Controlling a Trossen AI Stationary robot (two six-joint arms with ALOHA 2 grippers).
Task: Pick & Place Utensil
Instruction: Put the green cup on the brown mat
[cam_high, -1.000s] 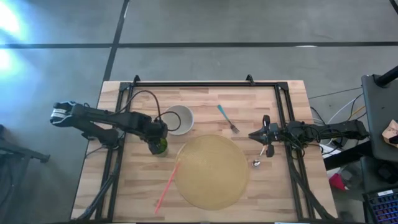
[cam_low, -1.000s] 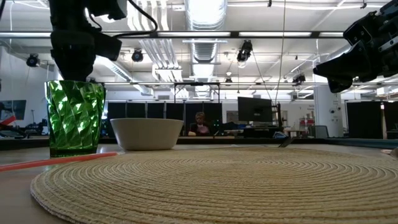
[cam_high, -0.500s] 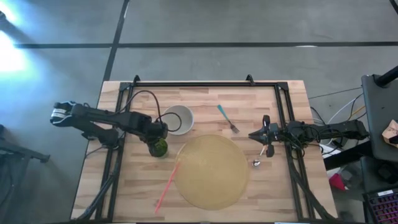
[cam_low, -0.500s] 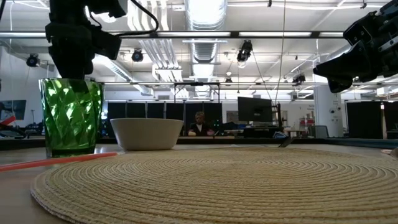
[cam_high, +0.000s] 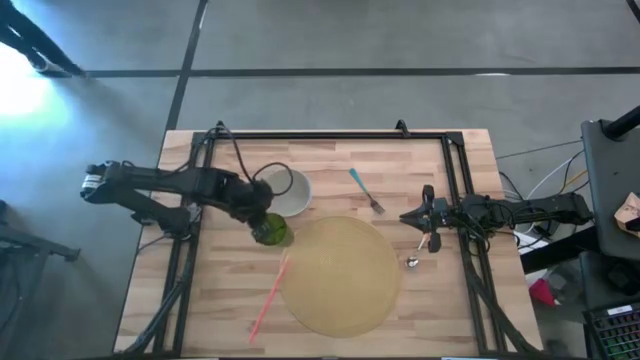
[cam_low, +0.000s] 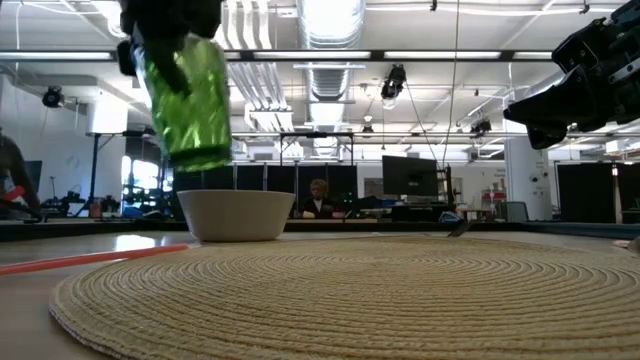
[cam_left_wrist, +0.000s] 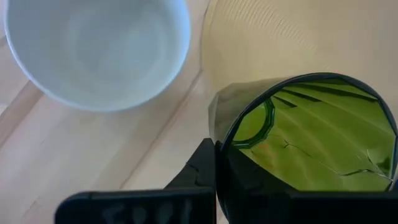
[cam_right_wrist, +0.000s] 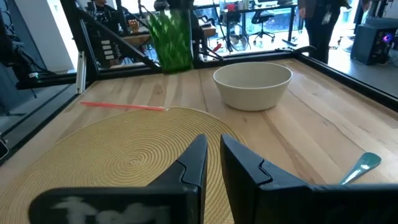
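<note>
Low view alone shows left fingers holding green cup airborne; right fingers narrow.

Grey concrete floor around the table, bright ceiling lights, monitors on distant desks.

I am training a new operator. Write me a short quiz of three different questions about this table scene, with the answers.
1. True or false: the green cup stands on the table.
2. Which gripper holds the cup? A) left gripper B) right gripper
3. Fill in: the pink straw lies with one end on the round woven ____.

Key
1. False: it is lifted and tilted, above the white bowl in the low view.
2. A. The right gripper waits, shut and empty, near the teal fork.
3. placemat
</note>
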